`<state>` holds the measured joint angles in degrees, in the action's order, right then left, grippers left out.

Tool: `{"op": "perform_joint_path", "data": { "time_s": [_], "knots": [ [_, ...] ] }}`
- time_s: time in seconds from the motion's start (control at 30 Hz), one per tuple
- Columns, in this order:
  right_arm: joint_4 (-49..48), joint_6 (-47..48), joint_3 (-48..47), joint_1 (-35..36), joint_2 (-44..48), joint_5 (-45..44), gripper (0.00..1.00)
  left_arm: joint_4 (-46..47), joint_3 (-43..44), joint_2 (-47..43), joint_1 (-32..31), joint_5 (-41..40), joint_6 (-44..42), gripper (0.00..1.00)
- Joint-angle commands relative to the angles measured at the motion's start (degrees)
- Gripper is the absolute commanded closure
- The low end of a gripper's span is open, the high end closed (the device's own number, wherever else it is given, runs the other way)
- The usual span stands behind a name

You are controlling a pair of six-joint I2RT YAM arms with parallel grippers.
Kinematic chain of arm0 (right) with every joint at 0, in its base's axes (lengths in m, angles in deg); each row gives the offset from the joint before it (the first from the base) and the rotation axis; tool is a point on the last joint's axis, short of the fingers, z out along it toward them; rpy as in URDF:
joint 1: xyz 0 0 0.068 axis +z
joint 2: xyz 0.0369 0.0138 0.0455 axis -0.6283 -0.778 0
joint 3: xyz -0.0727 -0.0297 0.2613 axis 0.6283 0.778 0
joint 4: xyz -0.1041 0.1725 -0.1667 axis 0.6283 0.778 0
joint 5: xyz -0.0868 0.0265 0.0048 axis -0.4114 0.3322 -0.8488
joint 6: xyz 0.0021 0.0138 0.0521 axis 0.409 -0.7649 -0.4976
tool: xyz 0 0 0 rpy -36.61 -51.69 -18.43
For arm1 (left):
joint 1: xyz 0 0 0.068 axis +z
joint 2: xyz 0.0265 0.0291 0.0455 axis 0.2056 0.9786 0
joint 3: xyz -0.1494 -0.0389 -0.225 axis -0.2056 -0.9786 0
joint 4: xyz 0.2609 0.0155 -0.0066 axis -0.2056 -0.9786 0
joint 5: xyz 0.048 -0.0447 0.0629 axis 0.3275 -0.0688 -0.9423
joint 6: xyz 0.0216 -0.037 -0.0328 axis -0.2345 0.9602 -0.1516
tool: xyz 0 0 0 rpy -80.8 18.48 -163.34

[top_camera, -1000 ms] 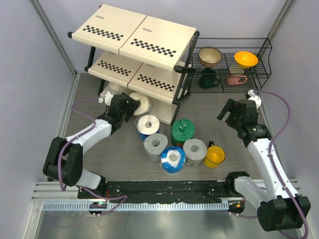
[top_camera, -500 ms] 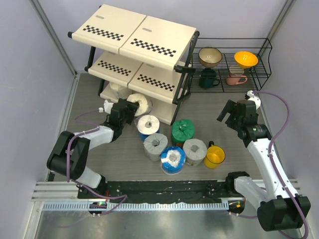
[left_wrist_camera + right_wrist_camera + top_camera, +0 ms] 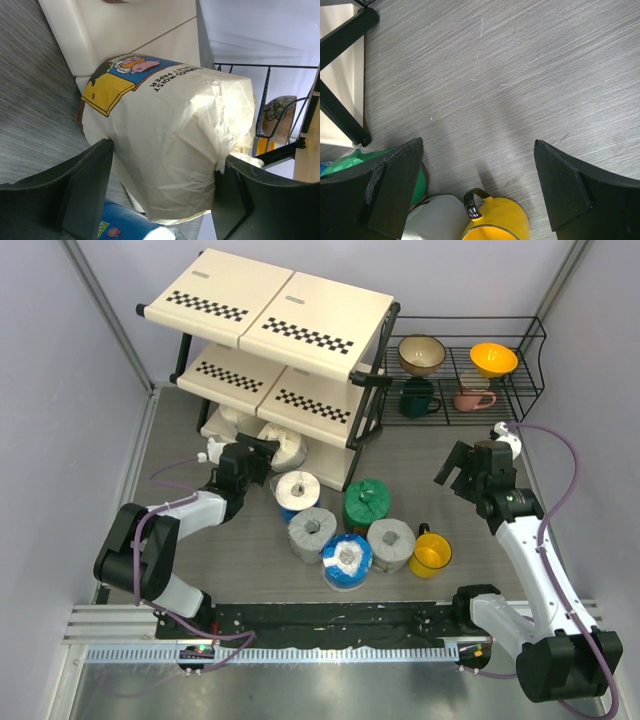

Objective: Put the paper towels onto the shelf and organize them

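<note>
Cream roll [image 3: 165, 135] gripped in my left gripper [image 3: 165, 155], at the mouth of the shelf's [image 3: 285, 310] bottom tier.
I'd push it in low and level beside the other roll [image 3: 228, 423], letting go only once it sits flat. My right gripper [image 3: 477, 150] hangs wide and empty above the mug [image 3: 495, 220].

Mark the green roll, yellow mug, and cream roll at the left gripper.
green roll [image 3: 367, 502]: top external view, twisted top.
yellow mug [image 3: 431, 556]: top external view, cup interior.
cream roll [image 3: 170, 135]: left wrist view, wrapper side.
</note>
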<state>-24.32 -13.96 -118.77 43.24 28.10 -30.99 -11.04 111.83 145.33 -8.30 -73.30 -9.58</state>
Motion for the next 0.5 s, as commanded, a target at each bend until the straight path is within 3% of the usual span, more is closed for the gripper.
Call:
{"op": "perform_joint_path", "data": {
  "time_s": [0.0,0.47],
  "knots": [
    [-1.01,0.04,-1.89,0.08,-0.14,0.85,0.03,5.06,3.44,-2.08,1.18,1.36,0.52,0.26],
    [-0.84,0.48,-2.51,-0.01,0.12,2.08,0.03,9.62,5.20,1.70,1.88,3.38,3.50,0.26]
  ]
}}
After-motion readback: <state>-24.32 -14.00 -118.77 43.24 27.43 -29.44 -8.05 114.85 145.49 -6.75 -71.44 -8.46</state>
